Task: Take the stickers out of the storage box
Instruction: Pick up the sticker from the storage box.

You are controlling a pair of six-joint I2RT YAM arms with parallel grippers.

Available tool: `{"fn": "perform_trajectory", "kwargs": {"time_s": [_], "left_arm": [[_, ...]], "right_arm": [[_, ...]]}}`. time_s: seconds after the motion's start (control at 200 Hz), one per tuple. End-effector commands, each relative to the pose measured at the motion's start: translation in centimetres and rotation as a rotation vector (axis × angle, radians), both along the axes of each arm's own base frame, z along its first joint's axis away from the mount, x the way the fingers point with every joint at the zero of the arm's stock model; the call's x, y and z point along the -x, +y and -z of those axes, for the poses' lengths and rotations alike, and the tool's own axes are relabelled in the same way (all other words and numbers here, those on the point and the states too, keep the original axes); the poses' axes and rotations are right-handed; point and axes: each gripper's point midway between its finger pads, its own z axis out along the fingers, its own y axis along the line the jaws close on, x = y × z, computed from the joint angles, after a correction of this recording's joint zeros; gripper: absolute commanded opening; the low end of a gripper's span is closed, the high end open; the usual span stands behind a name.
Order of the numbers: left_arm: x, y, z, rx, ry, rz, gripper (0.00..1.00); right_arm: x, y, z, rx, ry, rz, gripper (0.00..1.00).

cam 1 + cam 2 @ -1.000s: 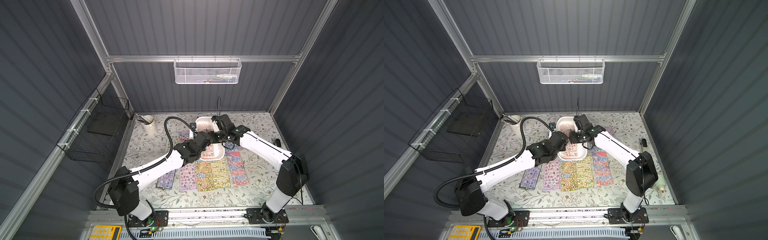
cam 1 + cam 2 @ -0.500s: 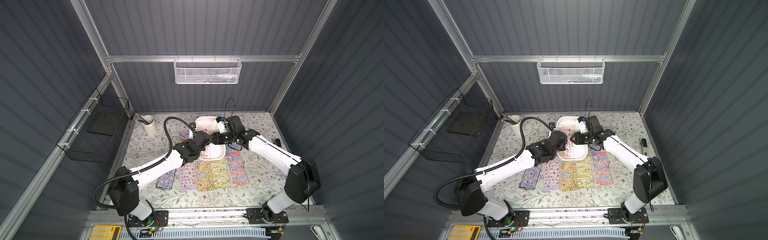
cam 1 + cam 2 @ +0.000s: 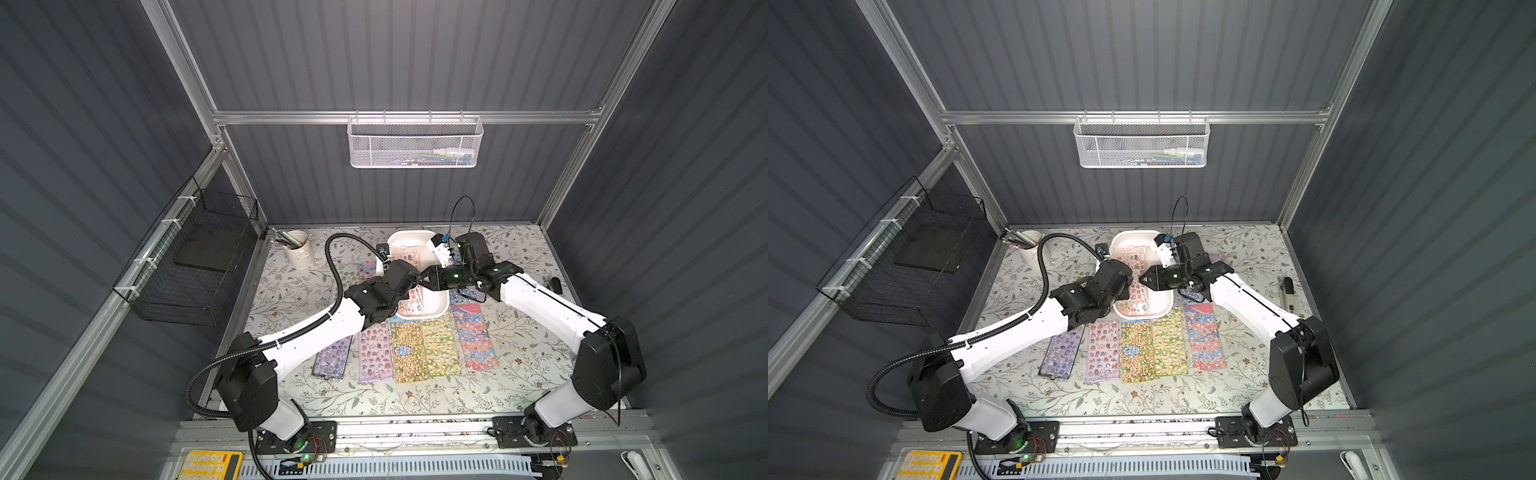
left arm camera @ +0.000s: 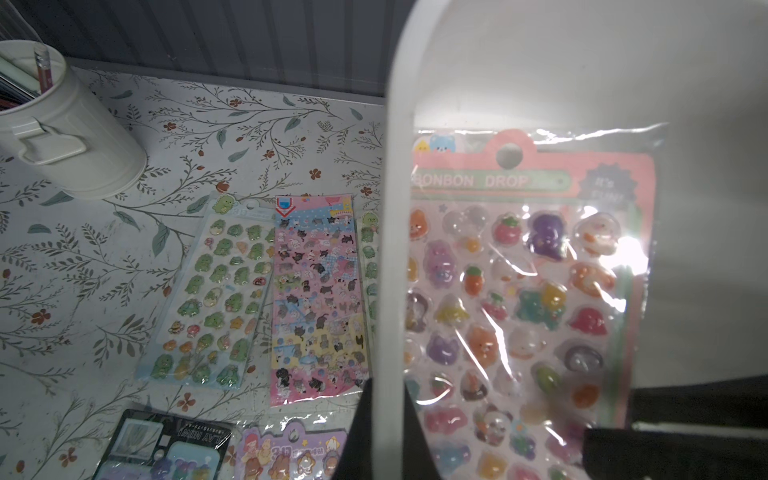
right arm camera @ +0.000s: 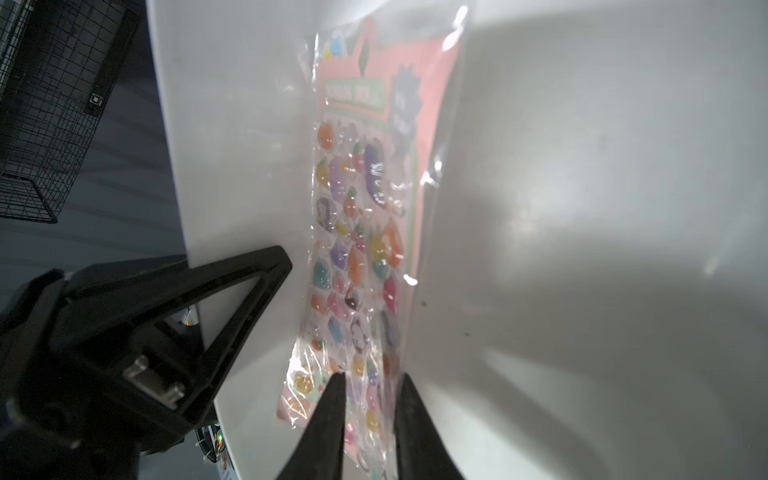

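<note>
While one sticker sheet (image 4: pixel 519 291) lies flat in the white box (image 3: pixel 409 235), close along its left wall, both arms meet over it. The sheet's long axis runs with the box's length, front to back. Its header, with the hang hole, points at the back wall. The box is held up over mid-table, toward the back.

Left gripper (image 4: pixel 388 399): fingers clamped on the box's left rim, one inside, one outside. The left arm rises from the front rail and slants inward, its forearm crossing the end of a row of five laid-out sheets (image 3: pixel 409 351).

Right gripper (image 5: pixel 372 386): reaches over the box's right rim, fingers a narrow gap apart. The sheet shows in that gap; no pinch visible. The right arm folds near the front right and slants in. The grippers are nearly nose to nose in both top views.

Table: floral cover (image 3: pixel 519 374). The laid-out row lies below the box, toward the front. A green sheet (image 4: pixel 216 291) and a pink sheet (image 4: pixel 316 303) lie lower down, to its left. Cup of pens (image 3: pixel 298 249) at back left.

Room: dark ribbed walls. White mesh basket (image 3: pixel 415 143) on the back rail, black wire basket (image 3: pixel 191 266) on the left wall.
</note>
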Motion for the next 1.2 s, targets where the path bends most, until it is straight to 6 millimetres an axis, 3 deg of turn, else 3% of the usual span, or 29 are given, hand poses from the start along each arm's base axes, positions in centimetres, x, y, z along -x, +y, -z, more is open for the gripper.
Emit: {"fn": "perform_trajectory", "kwargs": {"time_s": [0.0,0.295,0.62,1.01,1.196], "left_arm": [[-0.6,-0.4,-2.4,0.072,-0.051,-0.011,0.00],[-0.5,0.0,-2.0,0.069,-0.047,-0.018,0.00],[-0.3,0.2,-1.8,0.074,-0.046,-0.013,0.00],[2.2,2.1,0.5,0.108,0.017,-0.016,0.00],[4.3,4.2,2.1,0.128,0.047,-0.028,0.00]], "right_arm": [[-0.3,0.2,-0.6,-0.019,-0.014,-0.006,0.19],[-0.6,-0.9,-1.9,0.000,-0.031,0.050,0.07],[0.9,-3.0,-4.6,0.058,-0.002,0.089,0.05],[6.5,-8.4,-8.6,0.166,0.116,0.122,0.06],[9.2,-11.7,-8.6,0.271,0.200,0.170,0.10]]}}
